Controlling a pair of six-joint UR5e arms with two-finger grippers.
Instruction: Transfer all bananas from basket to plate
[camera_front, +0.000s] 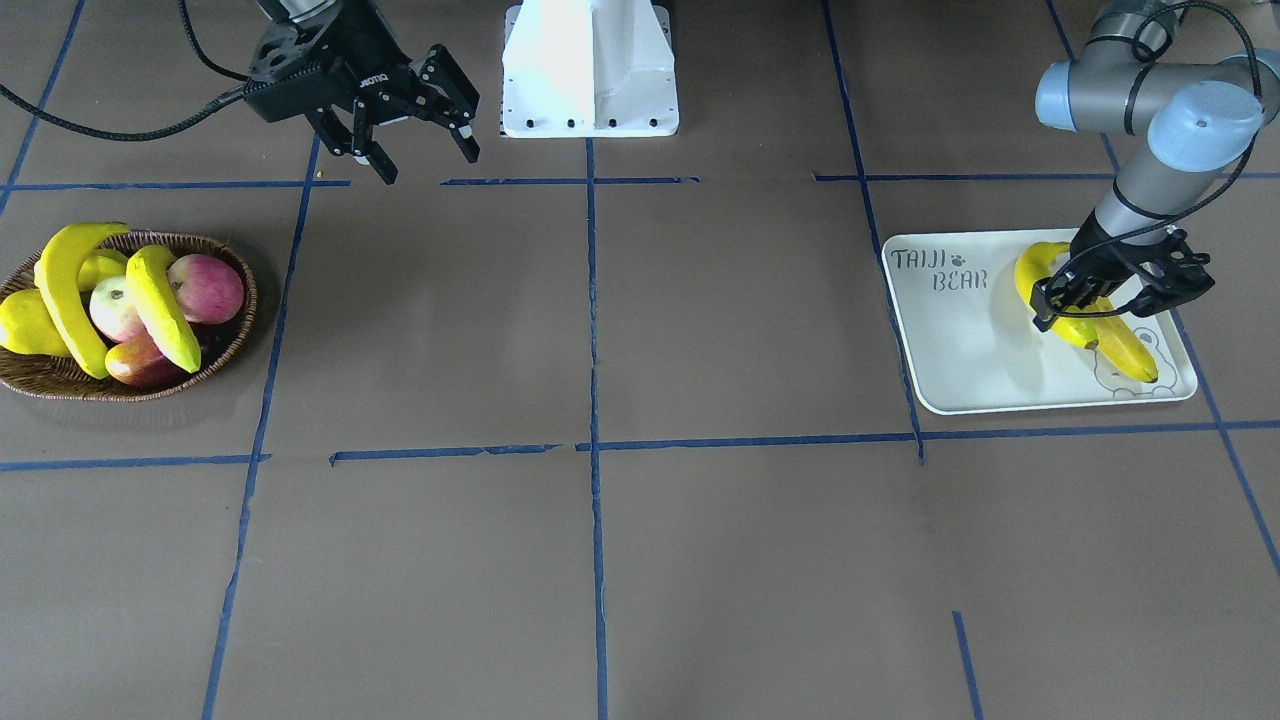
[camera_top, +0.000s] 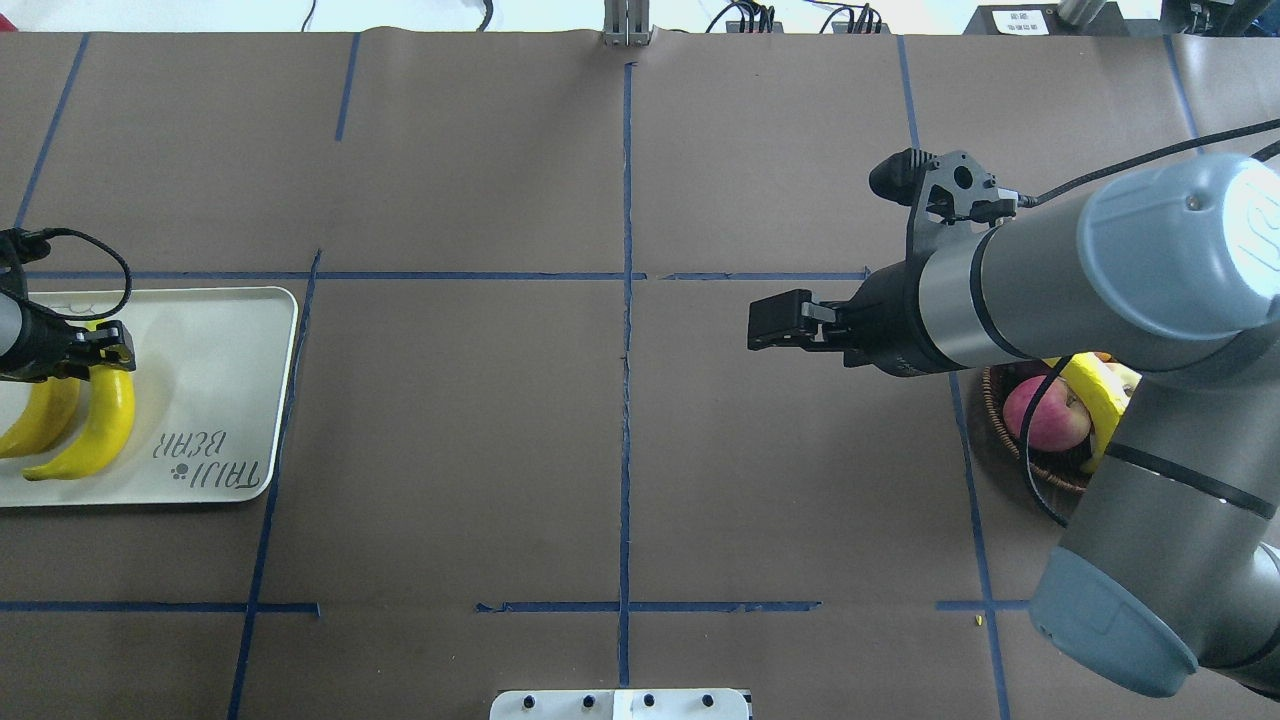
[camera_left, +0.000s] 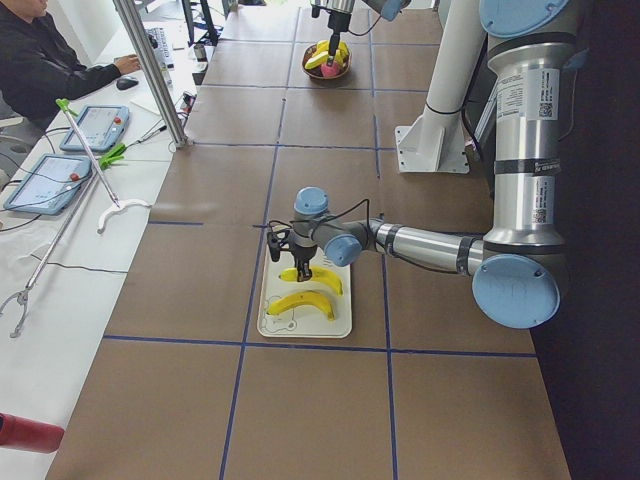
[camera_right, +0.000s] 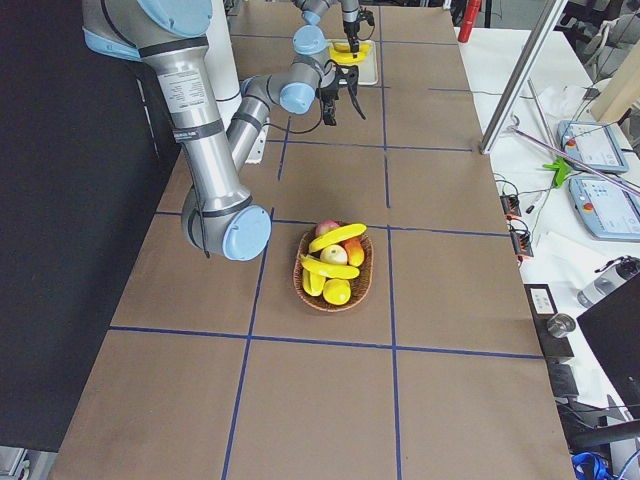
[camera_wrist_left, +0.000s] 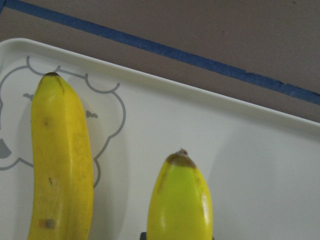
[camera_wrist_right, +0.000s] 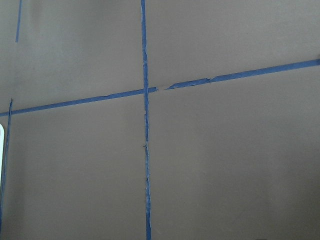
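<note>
The white plate (camera_front: 960, 340) holds two bananas. My left gripper (camera_front: 1070, 312) is opening to release one banana (camera_front: 1038, 272), low over the plate, beside the other banana (camera_front: 1128, 352). In the left wrist view the banana being released is at the bottom centre and the other banana (camera_wrist_left: 62, 160) lies over the bear print. The wicker basket (camera_front: 60, 385) at the other end holds two more bananas (camera_front: 70, 290) (camera_front: 160, 305). My right gripper (camera_front: 428, 165) is open and empty above bare table, between basket and robot base.
The basket also holds red apples (camera_front: 205, 288) and a yellow pear (camera_front: 25, 325). The white robot base (camera_front: 590, 70) stands at the table's back middle. In the overhead view my right arm (camera_top: 1100, 270) covers most of the basket (camera_top: 1000, 400). Blue tape lines cross the brown table.
</note>
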